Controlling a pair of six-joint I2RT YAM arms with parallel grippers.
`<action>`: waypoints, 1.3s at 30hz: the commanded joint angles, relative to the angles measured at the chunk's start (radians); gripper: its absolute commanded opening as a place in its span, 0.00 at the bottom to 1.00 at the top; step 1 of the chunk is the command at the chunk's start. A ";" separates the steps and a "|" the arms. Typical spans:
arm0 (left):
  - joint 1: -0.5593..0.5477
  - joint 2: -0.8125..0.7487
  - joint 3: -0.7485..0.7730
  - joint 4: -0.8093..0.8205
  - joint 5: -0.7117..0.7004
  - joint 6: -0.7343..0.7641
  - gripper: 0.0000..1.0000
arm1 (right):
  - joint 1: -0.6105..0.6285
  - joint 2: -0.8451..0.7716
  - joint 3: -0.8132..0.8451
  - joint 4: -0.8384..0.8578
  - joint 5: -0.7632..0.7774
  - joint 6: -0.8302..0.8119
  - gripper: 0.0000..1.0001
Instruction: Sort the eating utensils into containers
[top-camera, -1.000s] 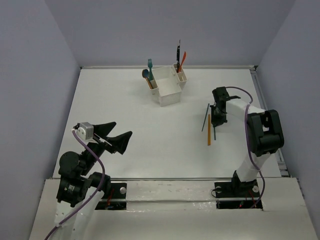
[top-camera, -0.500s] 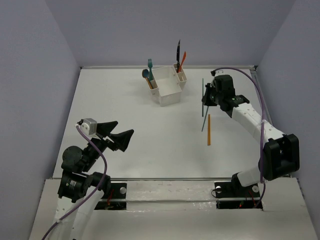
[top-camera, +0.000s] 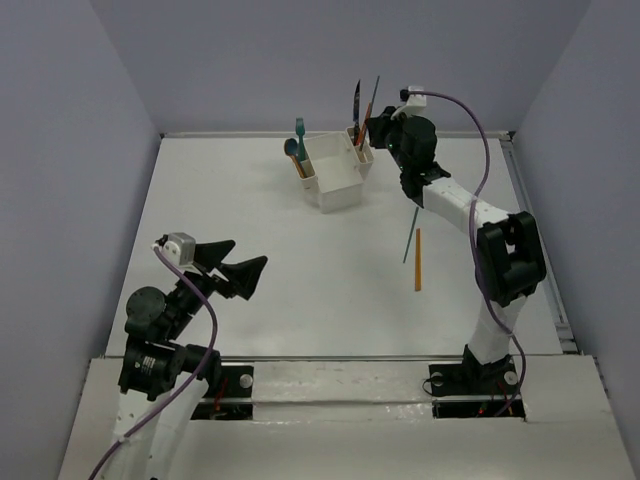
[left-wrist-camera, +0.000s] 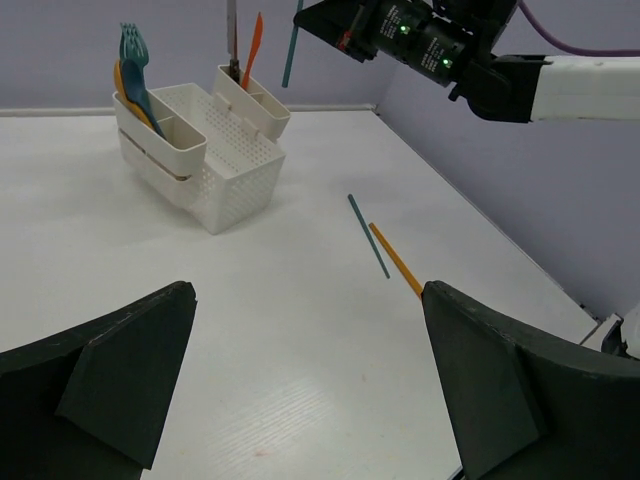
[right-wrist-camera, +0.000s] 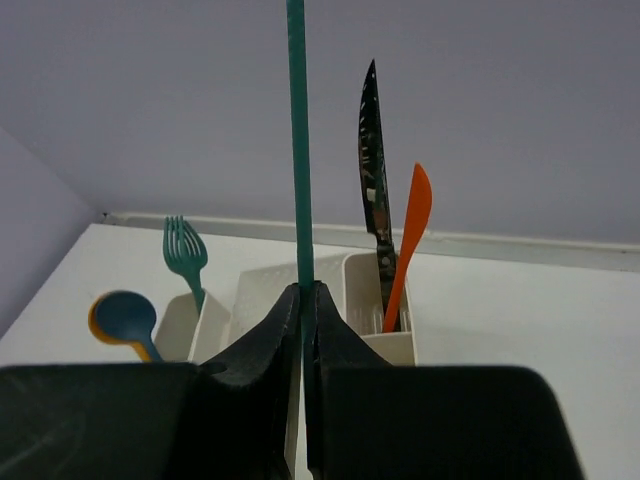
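Note:
The white caddy (top-camera: 338, 192) stands at the back of the table. Its left slot holds the teal fork (top-camera: 299, 128), the blue spoon (top-camera: 291, 147) and the orange spoon (right-wrist-camera: 95, 322). Its right slot holds the dark-handled knife (top-camera: 356, 100) and the orange knife (top-camera: 366, 117). I cannot make out the teal spoon. My right gripper (top-camera: 381, 125) is shut on a thin teal stick (right-wrist-camera: 296, 150), held upright just above and right of the caddy's right slot (right-wrist-camera: 385, 345). My left gripper (top-camera: 240, 272) is open and empty at the near left.
A second teal stick (top-camera: 410, 235) and an orange stick (top-camera: 417, 260) lie on the table right of centre, side by side. They also show in the left wrist view, teal (left-wrist-camera: 368, 235) and orange (left-wrist-camera: 395, 260). Walls close the back and sides.
My right gripper has lifted one teal stick off the table and carried it back and left to the caddy. The left arm has barely moved.

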 joint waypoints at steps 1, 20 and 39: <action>0.033 0.017 0.006 0.058 0.023 0.014 0.99 | 0.022 0.093 0.116 0.205 0.053 -0.079 0.00; 0.060 0.040 0.003 0.059 0.032 0.011 0.99 | 0.022 0.171 0.010 0.375 0.102 -0.195 0.00; 0.060 0.037 0.005 0.058 0.029 0.011 0.99 | 0.043 0.105 -0.142 0.381 0.056 -0.210 0.48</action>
